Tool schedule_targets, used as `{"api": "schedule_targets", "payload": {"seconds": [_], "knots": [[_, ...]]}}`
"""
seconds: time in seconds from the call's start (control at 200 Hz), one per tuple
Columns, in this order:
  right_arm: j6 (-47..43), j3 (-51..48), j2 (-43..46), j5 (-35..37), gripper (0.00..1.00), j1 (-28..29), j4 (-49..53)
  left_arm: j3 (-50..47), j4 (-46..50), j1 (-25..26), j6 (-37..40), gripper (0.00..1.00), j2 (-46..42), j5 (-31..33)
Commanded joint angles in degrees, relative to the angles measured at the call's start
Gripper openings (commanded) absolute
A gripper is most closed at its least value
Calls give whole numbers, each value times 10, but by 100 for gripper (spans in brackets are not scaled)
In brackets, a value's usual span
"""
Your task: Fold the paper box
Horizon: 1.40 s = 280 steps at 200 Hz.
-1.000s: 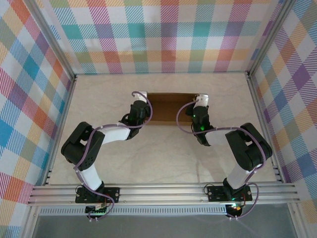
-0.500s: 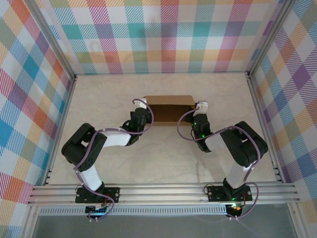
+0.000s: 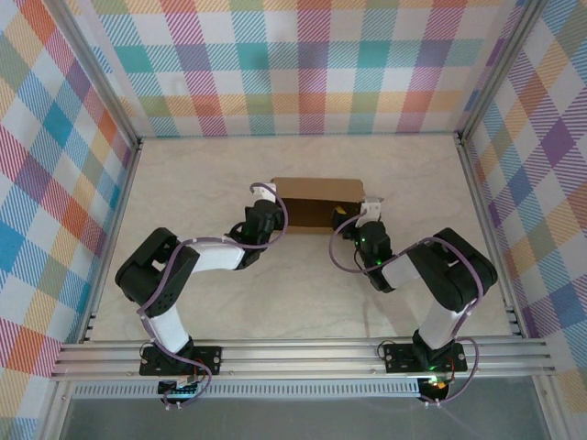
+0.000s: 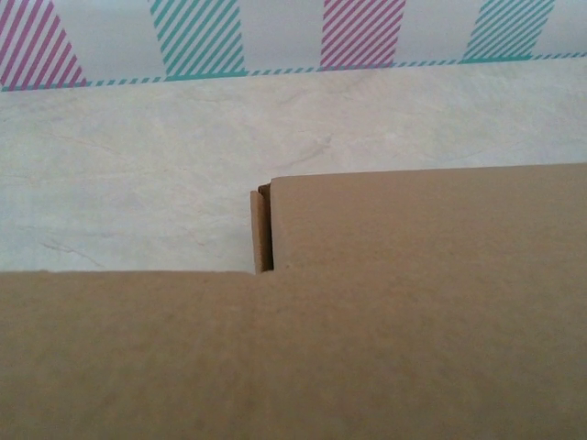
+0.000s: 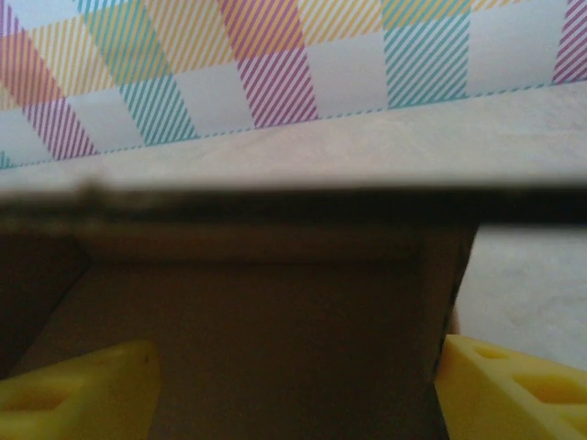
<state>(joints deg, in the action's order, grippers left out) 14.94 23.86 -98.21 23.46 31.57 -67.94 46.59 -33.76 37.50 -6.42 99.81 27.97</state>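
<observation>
The paper box (image 3: pixel 316 192) lies mid-table, plain brown cardboard, its top panel folded over and a dark gap left along the near side. My left gripper (image 3: pixel 269 216) is at the box's left near corner; its fingers are hidden, with cardboard panels (image 4: pixel 367 312) across the left wrist view. It is shut. My right gripper (image 3: pixel 367 216) is at the right near corner. In the right wrist view its yellow fingers (image 5: pixel 514 385) stand wide apart, open (image 5: pixel 293 357), with the box's dark inside (image 5: pixel 275 302) between them.
The pale table (image 3: pixel 303 293) is walled by plaid panels (image 3: pixel 293 64) at the back and both sides. An aluminium rail (image 3: pixel 303 356) with the arm bases runs along the near edge.
The box's top panel has come down over the open inside. My right gripper has gone from shut to open. Both wrists have drawn back toward the near side.
</observation>
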Motion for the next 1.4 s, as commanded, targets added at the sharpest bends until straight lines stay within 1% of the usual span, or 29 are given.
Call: {"api": "schedule_targets", "payload": {"seconds": [0.0, 0.175, 0.29, 0.365, 0.45, 0.55, 0.58, 0.645, 0.68, 0.72, 0.805, 0.905, 0.99, 1.105, 1.16, 1.215, 1.3, 1.395], "knots": [[27, -25, 27, -57, 80, 11, -9, 21, 35, 16, 3, 0, 12, -29], [38, -52, 78, -85, 83, 10, 26, 27, 41, 15, 4, 0, 20, -23], [12, -60, 133, -134, 83, 10, 75, 32, 42, 15, 4, 0, 28, -22], [-11, -60, 193, -160, 85, 10, 146, 35, 44, 15, 5, 0, 31, -22], [-12, -61, 262, -179, 85, 10, 219, 39, 48, 15, 6, 0, 34, -19], [-17, -46, 347, -238, 84, 10, 311, 48, 61, 14, 8, 0, 39, -21], [-18, -38, 369, -256, 84, 10, 354, 52, 64, 14, 8, 0, 42, -21], [-21, -22, 413, -277, 83, 10, 404, 54, 65, 14, 8, 0, 46, -21], [-20, -12, 429, -280, 83, 11, 423, 54, 64, 14, 7, 0, 48, -22], [-15, 11, 447, -275, 83, 10, 467, 54, 65, 14, 7, 0, 48, -23], [-12, 61, 458, -259, 83, 10, 531, 56, 71, 14, 7, 0, 48, -28], [-14, 131, 444, -244, 83, 9, 580, 57, 77, 14, 8, 0, 47, -31], [-11, 203, 407, -225, 81, 5, 612, 57, 80, 14, 7, 0, 48, -36], [1, 324, 294, -206, 79, -18, 701, 57, 87, 14, 9, 0, 44, -47], [-16, 390, 232, -209, 79, -24, 752, 57, 89, 14, 10, 0, 41, -48], [-32, 444, 175, -187, 78, -23, 790, 57, 91, 14, 10, 0, 39, -45], [-47, 495, 105, -168, 77, -24, 805, 56, 93, 14, 12, 0, 39, -44], [-53, 539, 44, -164, 77, -25, 825, 56, 98, 14, 11, 0, 40, -49]]}}
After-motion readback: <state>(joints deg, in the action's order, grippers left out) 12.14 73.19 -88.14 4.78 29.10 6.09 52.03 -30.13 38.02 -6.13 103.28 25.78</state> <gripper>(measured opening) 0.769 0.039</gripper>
